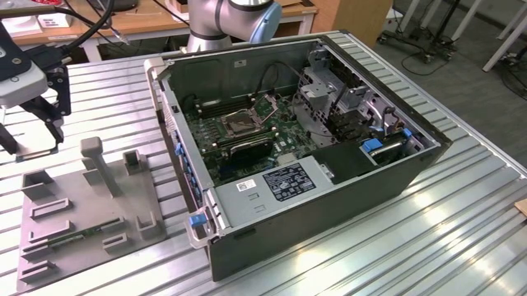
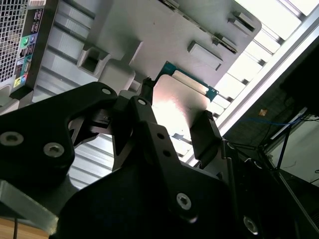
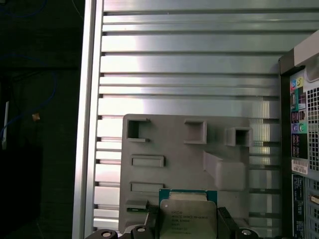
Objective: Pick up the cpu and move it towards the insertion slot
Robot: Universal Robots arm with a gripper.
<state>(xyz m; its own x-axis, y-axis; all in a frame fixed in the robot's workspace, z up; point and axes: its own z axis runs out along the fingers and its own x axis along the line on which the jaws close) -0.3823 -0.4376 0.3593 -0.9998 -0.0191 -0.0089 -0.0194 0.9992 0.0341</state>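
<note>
The cpu is a flat square chip with a silvery top and a green edge. It sits between my gripper's black fingers, which are shut on two opposite sides of it. In the second wrist view the cpu hangs clear above the grey tray, held by my gripper. In the exterior view my gripper hovers at the far left, above the table beside the tray. The insertion slot lies on the green motherboard inside the open case, well off to the exterior view's right of my gripper.
The open computer case stands mid-table with drive cages and a power supply inside. A green memory stick lies in the tray, which has upright posts. Ribbed metal table surrounds everything.
</note>
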